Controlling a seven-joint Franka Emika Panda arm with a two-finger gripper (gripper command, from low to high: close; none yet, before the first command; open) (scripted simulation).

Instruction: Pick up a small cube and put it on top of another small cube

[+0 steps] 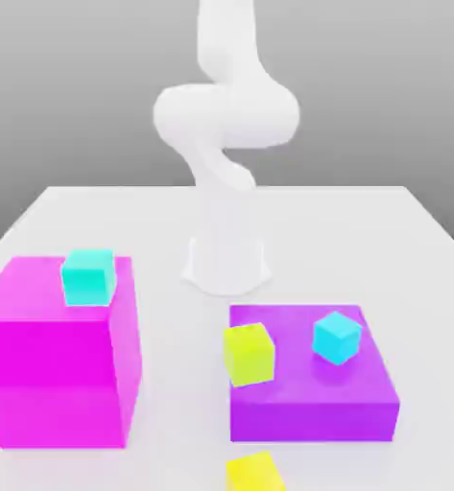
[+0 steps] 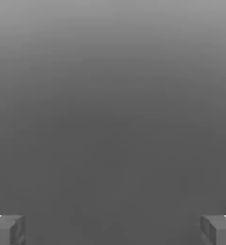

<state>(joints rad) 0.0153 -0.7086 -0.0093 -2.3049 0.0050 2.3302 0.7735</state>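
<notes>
The hand (image 2: 113, 229) hangs released, fingers (image 2: 7, 229) spread wide, with bare grey space between them. A cyan cube (image 1: 337, 337) and a yellow cube (image 1: 249, 354) sit apart on the purple block (image 1: 312, 408).

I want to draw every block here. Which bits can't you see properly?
- Bottom yellow cube: the exterior view's lower edge cuts it off, so its shape is incomplete.
- Arm: its upper part runs past that view's top edge.
- Tool: in the hand view, just two fingertips peek in at the corners, wide apart; the rest is out of frame.
- Pink block, purple block: far sides hidden behind themselves.
</notes>
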